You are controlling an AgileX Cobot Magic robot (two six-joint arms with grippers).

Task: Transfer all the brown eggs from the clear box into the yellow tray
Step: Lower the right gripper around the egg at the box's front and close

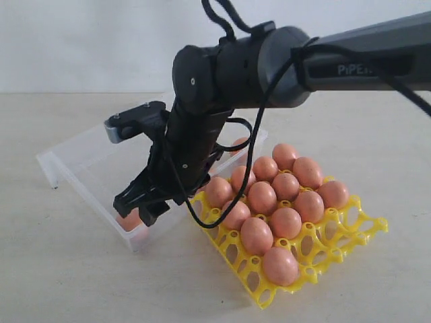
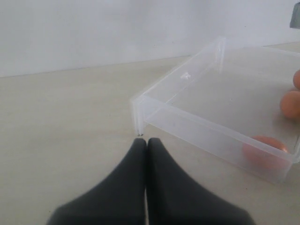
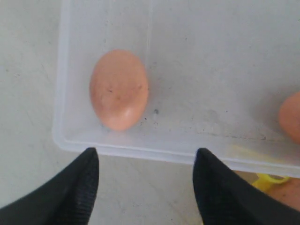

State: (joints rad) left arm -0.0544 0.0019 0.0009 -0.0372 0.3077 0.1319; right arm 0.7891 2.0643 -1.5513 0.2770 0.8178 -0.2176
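Nearest the exterior camera lies the bright yellow plastic lattice egg tray [image 1: 369, 225], its front corner cups bare and most of the others filled with smooth, matte orange-brown eggs [image 1: 280, 266] packed side by side. Just beside this yellow tray, on the pale beige tabletop [image 1: 67, 282], stands the shallow rectangular box of transparent, slightly frosted plastic [image 1: 81, 145]. One brown egg [image 3: 119, 89] lies on its side on the floor of the clear box, in a corner just inside the wall. Another egg [image 3: 290, 117] shows only partly at the edge of the right wrist view. The black right gripper [image 3: 145, 157] hangs on its dark arm over that wall, its two fingers spread wide with nothing between them and not touching the egg. The left gripper [image 2: 144, 139] has its dark fingers pressed together, empty, with the tips well above the bare tabletop just beside an outer corner of the clear box.
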